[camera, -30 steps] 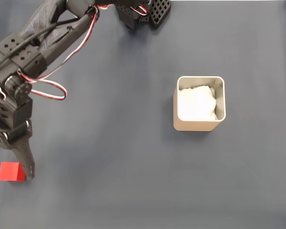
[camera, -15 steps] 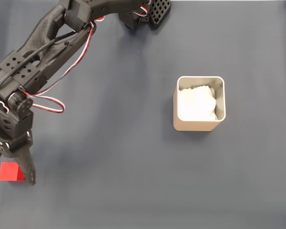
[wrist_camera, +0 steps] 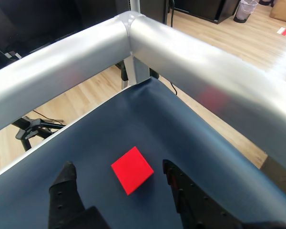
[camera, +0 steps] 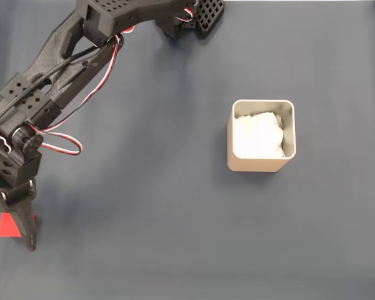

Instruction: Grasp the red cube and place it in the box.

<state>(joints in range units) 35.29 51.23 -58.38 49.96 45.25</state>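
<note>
Dark navy cloth (camera: pixel 175 206) is spread over the whole work surface, smooth and matte, with faint creases seen in the fixed view. In the wrist view the cloth is bounded by thick brushed-aluminium rails (wrist_camera: pixel 190 57) meeting at a corner, beyond which a light wood-plank floor (wrist_camera: pixel 219 28) and black stand legs with a cable (wrist_camera: pixel 33 129) are visible. The red cube (wrist_camera: pixel 132 170) is seen lying flat on the cloth near that rail corner, between the two black fingers of the gripper (wrist_camera: pixel 117 171); the jaws are spread wide, with clear gaps to the cube on both sides, nothing pinched. In the fixed view the cube (camera: pixel 6 226) is partly covered by the gripper (camera: pixel 19 228) at the left edge. The box (camera: pixel 261 164), beige with white padding inside, is seen well apart from the cube, to its upper right.
</note>
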